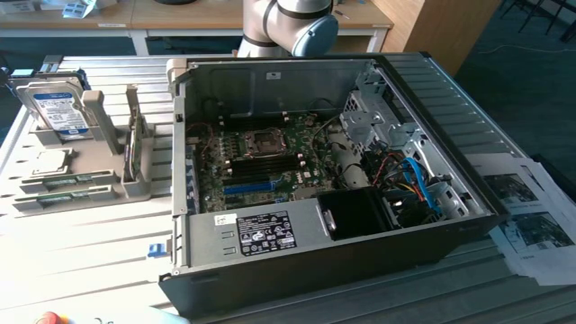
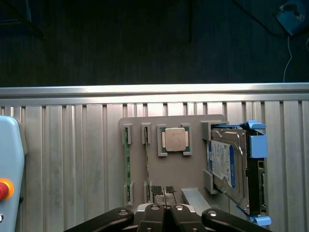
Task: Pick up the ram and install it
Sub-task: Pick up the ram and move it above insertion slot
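Two ram sticks stand on edge in a grey holder (image 1: pixel 99 172) at the exterior view's left: one ram stick (image 1: pixel 67 181) and a second (image 1: pixel 61 198) beside it. In the wrist view they are thin green strips, one ram stick (image 2: pixel 127 159) and the other (image 2: pixel 146 162), in the holder (image 2: pixel 159 169). My gripper (image 2: pixel 164 190) hovers over the holder's near edge, shut, with nothing between its ridged pads (image 2: pixel 157 189). It is apart from both sticks. The open computer case (image 1: pixel 432 101) shows the motherboard (image 1: pixel 261 162) with dark memory slots.
The holder also carries a silver processor chip (image 2: pixel 174 140) and a blue-labelled hard drive (image 2: pixel 227 164). A box with a red button (image 2: pixel 4 189) sits at the slatted table's edge. Papers (image 1: pixel 531 216) lie at the exterior view's right. The arm's joint (image 1: pixel 288 27) stands behind the case.
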Tool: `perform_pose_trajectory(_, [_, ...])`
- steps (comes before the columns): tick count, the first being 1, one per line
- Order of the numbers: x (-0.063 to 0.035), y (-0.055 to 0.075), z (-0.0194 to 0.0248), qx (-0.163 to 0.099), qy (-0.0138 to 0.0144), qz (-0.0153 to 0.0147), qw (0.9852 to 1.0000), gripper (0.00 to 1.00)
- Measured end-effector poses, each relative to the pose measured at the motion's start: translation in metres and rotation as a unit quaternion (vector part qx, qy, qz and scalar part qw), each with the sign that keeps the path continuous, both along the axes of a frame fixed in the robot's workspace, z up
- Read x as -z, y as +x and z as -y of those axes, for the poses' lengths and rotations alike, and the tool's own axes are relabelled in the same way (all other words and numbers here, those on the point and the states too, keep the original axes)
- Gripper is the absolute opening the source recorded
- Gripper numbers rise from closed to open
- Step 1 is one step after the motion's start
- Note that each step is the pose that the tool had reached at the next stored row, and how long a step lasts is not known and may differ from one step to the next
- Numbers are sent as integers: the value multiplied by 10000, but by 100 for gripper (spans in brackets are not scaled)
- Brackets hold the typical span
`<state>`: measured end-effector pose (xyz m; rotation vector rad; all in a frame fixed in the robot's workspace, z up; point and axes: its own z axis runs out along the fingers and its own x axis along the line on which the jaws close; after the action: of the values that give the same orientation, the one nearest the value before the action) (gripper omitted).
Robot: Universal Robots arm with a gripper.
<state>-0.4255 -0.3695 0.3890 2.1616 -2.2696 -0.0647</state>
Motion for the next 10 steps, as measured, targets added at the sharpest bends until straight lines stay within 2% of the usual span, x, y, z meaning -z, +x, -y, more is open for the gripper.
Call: perform_pose_trajectory(10, [15, 0, 0, 0, 0, 1, 10000, 10])
